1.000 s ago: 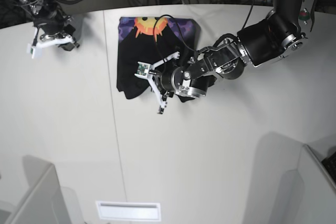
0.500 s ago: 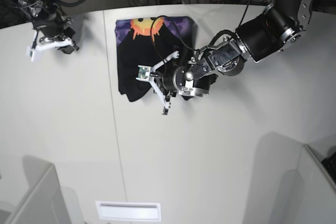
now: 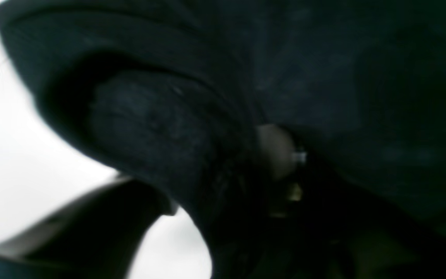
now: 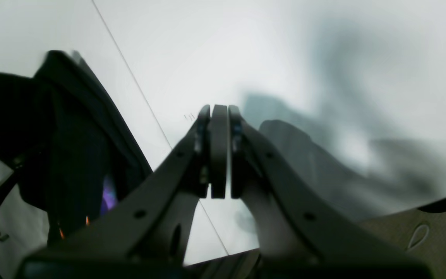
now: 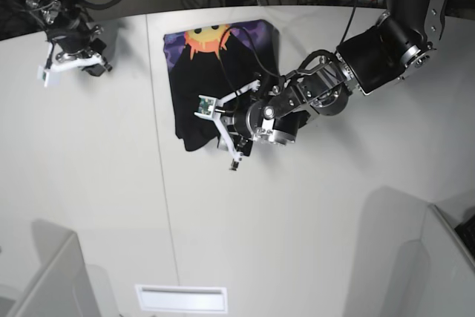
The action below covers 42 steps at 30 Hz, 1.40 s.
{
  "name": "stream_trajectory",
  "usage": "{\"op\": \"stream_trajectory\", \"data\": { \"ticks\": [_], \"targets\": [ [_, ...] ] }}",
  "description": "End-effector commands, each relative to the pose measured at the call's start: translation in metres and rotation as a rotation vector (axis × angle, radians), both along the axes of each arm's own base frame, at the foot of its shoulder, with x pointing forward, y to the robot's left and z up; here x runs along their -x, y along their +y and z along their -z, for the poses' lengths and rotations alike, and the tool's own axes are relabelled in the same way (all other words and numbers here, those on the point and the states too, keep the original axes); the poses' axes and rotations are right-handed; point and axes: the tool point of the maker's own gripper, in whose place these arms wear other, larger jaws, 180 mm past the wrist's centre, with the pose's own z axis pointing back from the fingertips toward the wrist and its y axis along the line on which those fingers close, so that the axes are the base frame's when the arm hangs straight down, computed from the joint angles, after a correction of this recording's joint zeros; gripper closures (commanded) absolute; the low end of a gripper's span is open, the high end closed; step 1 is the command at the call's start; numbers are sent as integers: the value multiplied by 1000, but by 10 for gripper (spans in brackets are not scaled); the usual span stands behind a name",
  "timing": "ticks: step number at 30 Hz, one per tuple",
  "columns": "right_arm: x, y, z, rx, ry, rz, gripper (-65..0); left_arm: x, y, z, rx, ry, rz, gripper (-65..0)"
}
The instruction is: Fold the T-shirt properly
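At the left wrist view: black cloth of the T-shirt [image 3: 215, 116] fills nearly the whole picture, right up against the camera, with bare pale table [image 3: 21, 162] showing only to the lower left.
Left wrist view, tool state: a dark finger-like shape crosses the lower left corner, but the picture is too blurred and dark to show whether the fingers are spread or pinching cloth.
Right wrist view, tool state: the right gripper [image 4: 219, 155] has its two pads pressed flat together with nothing between them.
Right wrist view, cloth direction: the T-shirt [image 4: 72, 155] lies off to the left of the closed fingers, well apart from them, with a glint of purple and orange print low down.
Base view, nearer arm: the left gripper [image 5: 231, 133] sits at the shirt's lower right edge, on or just over the black cloth; its white fingers look spread, though I cannot tell whether they hold the hem.
Base view, farther arm: the right gripper [image 5: 58, 66] hangs over bare table, well apart from the shirt on the side opposite the left arm.
Base view, long axis: the T-shirt [image 5: 215, 79] runs away from the left gripper toward the far table edge, sun print at the far end.
Judgement: the left arm is plainly the nearer, so any fold probably carries the near hem up along that axis toward the print.
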Motion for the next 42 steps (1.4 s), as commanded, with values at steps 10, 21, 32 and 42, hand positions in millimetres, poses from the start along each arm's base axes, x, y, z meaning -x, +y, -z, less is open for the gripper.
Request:
{"op": "stream_trajectory", "data": {
  "ticks": [10,21,32,42],
  "targets": [
    [-2,-2,-6,12,-23,-8,0,-40,-14,-65,124,-139,-28,-487],
    [-2,-2,-6,13,-21,-10,0,-63,-13,-121,238,-253,-79,-481],
    [-12,0,-27,65,-101,-84,0,-68,38,-189,490,-368,-319,-247],
    [2,-17,-41,206,-183,-188,0,-27,117,-159,684,-262,-596,0]
  ]
}}
